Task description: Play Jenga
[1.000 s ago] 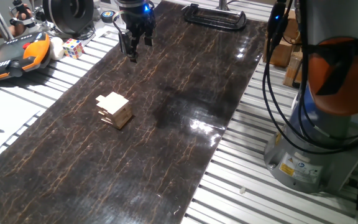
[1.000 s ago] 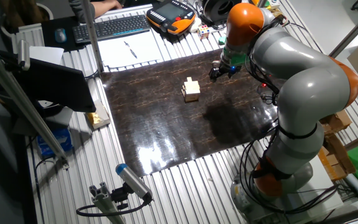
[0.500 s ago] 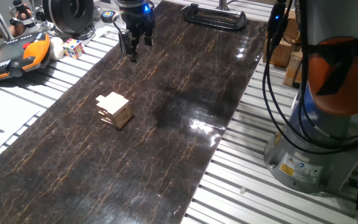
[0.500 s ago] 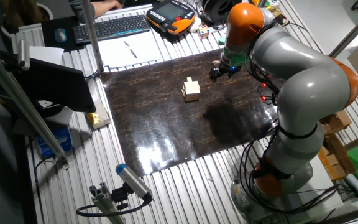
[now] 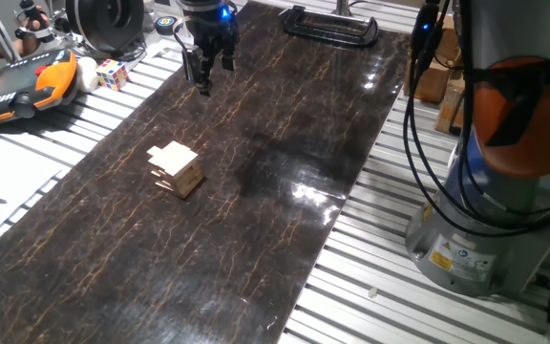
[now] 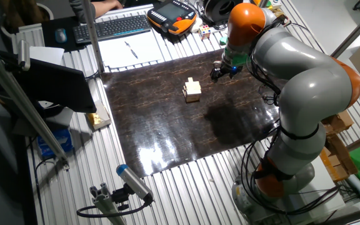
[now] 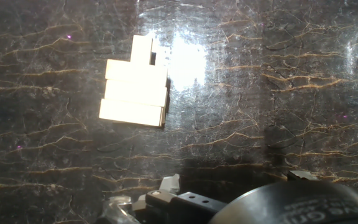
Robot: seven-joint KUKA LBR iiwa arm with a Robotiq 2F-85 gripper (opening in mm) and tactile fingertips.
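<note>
The Jenga stack [image 5: 177, 168] stands upright on the dark marbled mat [image 5: 256, 229], well clear of every mat edge. It is a compact block of pale wooden pieces in crossed layers. In the hand view the top layer [image 7: 134, 93] shows three parallel blocks, and one block of a lower layer projects beyond one side of the stack.

The gripper [image 5: 203, 80] hangs above the mat, well apart from the stack, toward the mat edge nearest the multicoloured cube [image 5: 113, 74]. Its fingers point down at the mat and hold nothing. The fingers are apart. In the other fixed view the gripper [image 6: 222, 72] lies beside the stack [image 6: 192, 90] with bare mat between them.

The orange hand controller [image 5: 22, 84] lies off the mat, beyond the cube as seen from the stack. A keyboard [image 6: 111, 27] and a sheet with a pen [image 6: 130, 49] lie past the mat edge, farther from the stack.
</note>
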